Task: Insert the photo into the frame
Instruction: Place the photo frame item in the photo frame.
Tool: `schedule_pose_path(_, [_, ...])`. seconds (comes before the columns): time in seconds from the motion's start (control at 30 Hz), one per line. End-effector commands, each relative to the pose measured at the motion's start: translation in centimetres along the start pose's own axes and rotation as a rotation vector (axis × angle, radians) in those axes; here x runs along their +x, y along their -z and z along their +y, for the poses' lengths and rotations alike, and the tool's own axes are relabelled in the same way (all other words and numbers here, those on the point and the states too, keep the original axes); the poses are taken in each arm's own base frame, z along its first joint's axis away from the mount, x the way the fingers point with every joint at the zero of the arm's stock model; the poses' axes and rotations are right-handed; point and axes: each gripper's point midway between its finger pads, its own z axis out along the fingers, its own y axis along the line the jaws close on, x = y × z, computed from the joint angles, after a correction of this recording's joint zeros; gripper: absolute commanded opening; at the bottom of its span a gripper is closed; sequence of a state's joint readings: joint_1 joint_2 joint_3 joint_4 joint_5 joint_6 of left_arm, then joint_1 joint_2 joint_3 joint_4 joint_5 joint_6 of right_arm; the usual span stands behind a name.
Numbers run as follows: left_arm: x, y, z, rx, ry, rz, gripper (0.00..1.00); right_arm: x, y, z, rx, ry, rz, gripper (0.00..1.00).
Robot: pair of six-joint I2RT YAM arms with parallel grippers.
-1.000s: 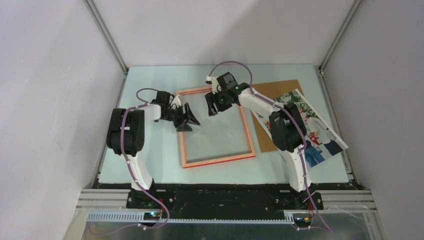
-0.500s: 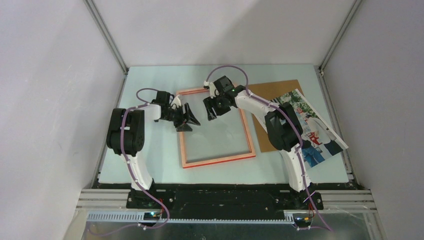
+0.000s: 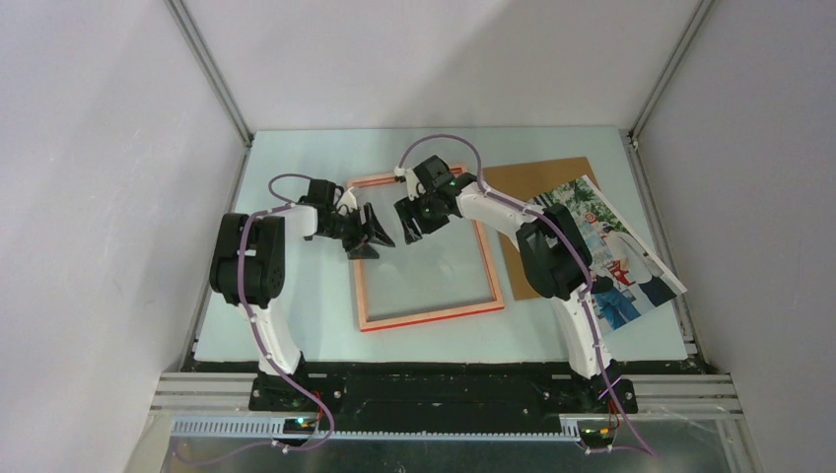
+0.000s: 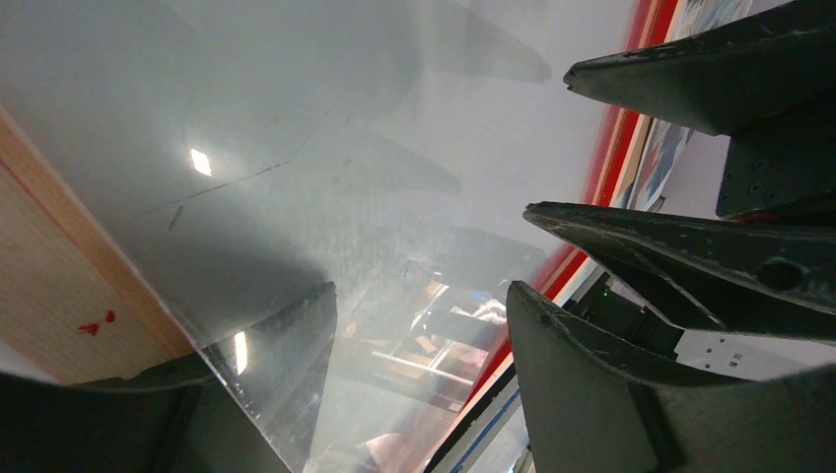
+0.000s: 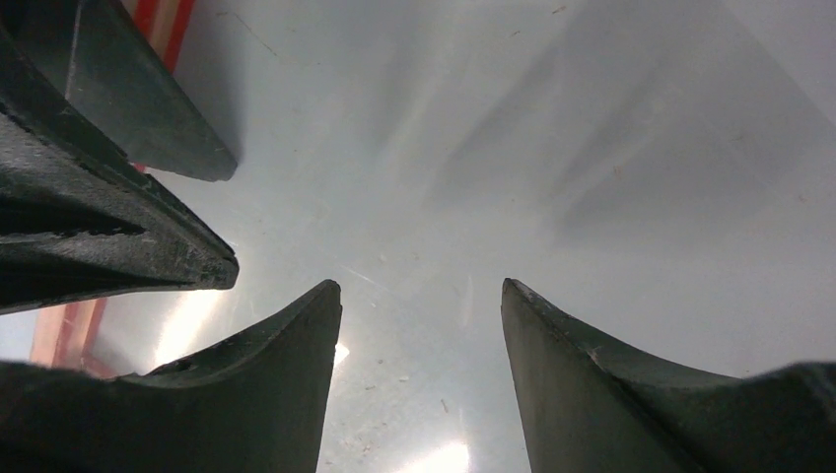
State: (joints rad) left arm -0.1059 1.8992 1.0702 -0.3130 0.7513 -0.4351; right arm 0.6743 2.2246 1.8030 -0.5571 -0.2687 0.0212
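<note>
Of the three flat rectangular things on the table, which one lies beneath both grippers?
The frame, the thin-rimmed one: the left gripper and right gripper are over it. The brown board and the photo lie farther right.

Lab test cell, white panels (image 3: 99, 197), aluminium rails (image 3: 210, 74)

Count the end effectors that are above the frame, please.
2. The left end effector hovers over the left rail of the frame; the right end effector is over its far half. None seems hidden.
</note>
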Motion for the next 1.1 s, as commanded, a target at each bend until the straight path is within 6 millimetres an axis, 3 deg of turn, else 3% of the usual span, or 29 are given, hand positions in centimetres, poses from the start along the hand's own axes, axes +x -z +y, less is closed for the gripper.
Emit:
schedule_pose_path(0.0, [-0.4,0.3,1.2,-0.060,-0.035,-0.024,0.72,-0.3,-0.8,-0.6,0.028,0.022,-0.005,0.65])
schedule_pose_path(0.53, [-0.4,0.7,1.1,-0.066,-0.046,-0.036,0.72,1.1,-1.3,-1.7,0.045,0.003,0.028,0.65])
schedule_pose_path(1.07, [-0.5,2.6,1.5,-0.120,-0.072,-0.054,0.73,1.5,-0.8,-2.4,0.052,-0.010,0.027,0.64])
